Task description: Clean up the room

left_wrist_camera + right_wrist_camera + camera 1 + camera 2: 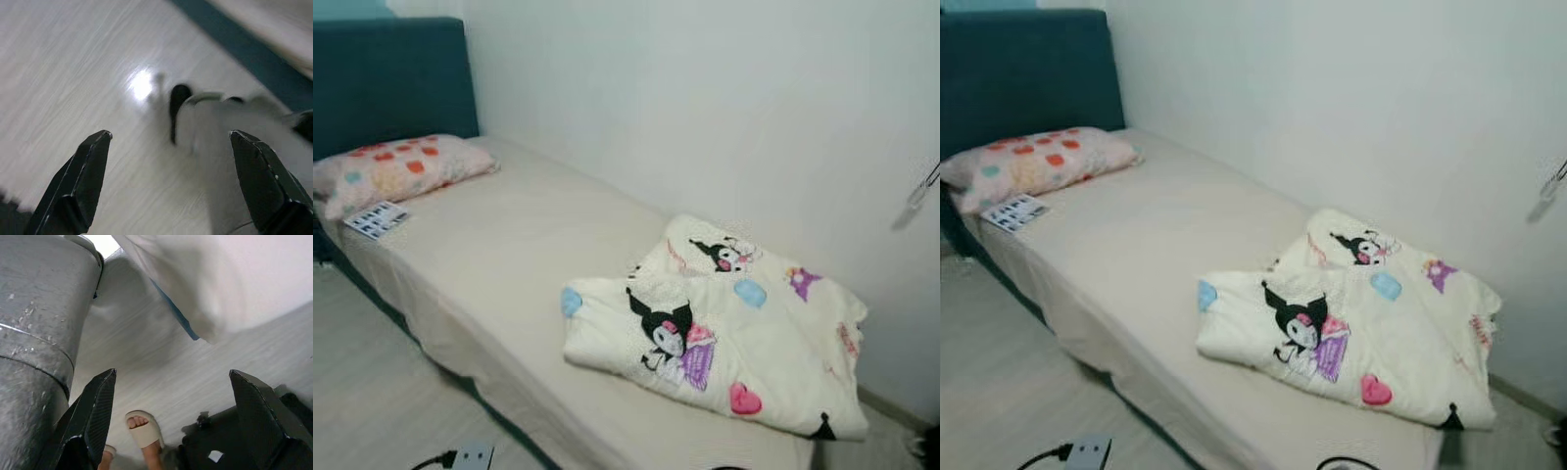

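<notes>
— Grippers first: where did you have them?

— Your left gripper (166,181) hung over the pale wood floor (73,63) with its two black fingers spread wide and nothing between them. Your right gripper (171,421) hung low as well, fingers equally parted and empty; past it you could see a person's foot in a beige slipper (144,431) on the floor.

— How far along was the tidying, would you say?

— Partly done, judging by the bed (509,255). You had a smooth, bare sheet and a cartoon-print quilt (724,333) already folded into a loose bundle near the foot end, close to the wall. The spotted pillow (396,171) lay at the teal headboard (391,78), with a small printed card (378,219) just beside it on the mattress; that card probably needed putting away. A white part of your own arm with a black cord also showed in front of the bed.

— And the quilt itself?

— Cream, soft and puffy, with hearts and a black-eared character; its folds were uneven, so you might have squared it up.
</notes>
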Robot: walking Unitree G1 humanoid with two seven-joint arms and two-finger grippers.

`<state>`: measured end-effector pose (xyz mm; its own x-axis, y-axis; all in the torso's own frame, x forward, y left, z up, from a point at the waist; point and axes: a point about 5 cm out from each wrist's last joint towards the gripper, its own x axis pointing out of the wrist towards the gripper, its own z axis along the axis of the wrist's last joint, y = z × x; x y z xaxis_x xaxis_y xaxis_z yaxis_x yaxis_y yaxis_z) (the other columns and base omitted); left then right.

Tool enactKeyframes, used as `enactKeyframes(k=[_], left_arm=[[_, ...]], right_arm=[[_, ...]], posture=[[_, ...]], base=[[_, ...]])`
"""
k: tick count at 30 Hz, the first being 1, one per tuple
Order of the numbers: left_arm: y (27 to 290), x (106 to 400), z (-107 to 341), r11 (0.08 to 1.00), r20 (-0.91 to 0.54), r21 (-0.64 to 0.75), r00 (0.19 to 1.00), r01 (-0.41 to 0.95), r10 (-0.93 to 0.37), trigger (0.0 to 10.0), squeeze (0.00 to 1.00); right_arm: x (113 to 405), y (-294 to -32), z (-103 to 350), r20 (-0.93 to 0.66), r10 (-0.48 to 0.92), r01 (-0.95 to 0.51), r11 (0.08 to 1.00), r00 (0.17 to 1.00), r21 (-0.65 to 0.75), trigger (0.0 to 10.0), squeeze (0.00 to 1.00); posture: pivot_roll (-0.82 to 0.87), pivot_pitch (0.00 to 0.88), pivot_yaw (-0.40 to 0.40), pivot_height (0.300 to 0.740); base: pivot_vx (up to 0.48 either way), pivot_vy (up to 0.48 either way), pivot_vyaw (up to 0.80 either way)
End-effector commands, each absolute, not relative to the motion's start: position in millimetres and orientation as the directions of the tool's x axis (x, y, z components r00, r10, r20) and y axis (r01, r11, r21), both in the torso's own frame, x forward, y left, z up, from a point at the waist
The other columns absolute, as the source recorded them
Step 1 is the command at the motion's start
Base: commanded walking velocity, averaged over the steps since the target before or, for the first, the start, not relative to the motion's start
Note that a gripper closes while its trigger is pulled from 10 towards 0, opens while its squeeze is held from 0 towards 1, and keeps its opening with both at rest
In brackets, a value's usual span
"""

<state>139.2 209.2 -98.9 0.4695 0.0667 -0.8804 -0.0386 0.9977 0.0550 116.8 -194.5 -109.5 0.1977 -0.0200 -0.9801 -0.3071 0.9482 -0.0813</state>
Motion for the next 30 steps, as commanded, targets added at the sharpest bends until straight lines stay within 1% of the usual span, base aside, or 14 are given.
enactKeyframes(k=[1, 5, 6, 26, 30], left_arm=[[208.6, 134.5, -100.9, 0.997, -0.891, 0.054, 0.449, -0.054, 0.073, 10.0, 0.0], [209.2, 134.0, -101.0, 0.997, -0.891, 0.056, 0.447, -0.055, 0.074, 10.0, 0.0], [209.6, 133.9, -101.0, 0.997, -0.892, 0.057, 0.446, -0.054, 0.075, 10.0, 0.0], [211.8, 131.9, -101.5, 0.996, -0.899, 0.074, 0.429, -0.051, 0.089, 10.0, 0.0], [212.4, 130.9, -101.8, 0.996, -0.902, 0.078, 0.423, -0.052, 0.093, 10.0, 0.0]], right_arm=[[118.2, -194.1, -109.1, -0.98, -0.012, -0.302, 0.95, 0.2, -0.073, 10.0, 0.0], [118.2, -195.4, -108.9, -0.981, -0.014, -0.323, 0.943, 0.196, -0.078, 10.0, 0.0], [117.7, -195.8, -108.9, -0.982, -0.013, -0.339, 0.938, 0.188, -0.078, 10.0, 0.0], [113.3, -191.5, -110.5, -0.987, 0.009, -0.324, 0.945, 0.162, -0.044, 10.0, 0.0], [112.9, -191.9, -110.6, -0.987, 0.009, -0.32, 0.946, 0.161, -0.044, 10.0, 0.0]], posture=[[0.2, 0.0, -0.141, 0.74], [0.2, 0.0, -0.142, 0.74], [0.2, 0.0, -0.142, 0.74], [0.2, 0.0, -0.13, 0.74], [0.19, 0.0, -0.131, 0.74]], base=[[0.0, 0.0, 0.0], [0.0, 0.0, 0.0], [0.0, 0.0, -0.78], [0.0, 0.0, -0.77], [-0.341, 0.0, -0.76]])
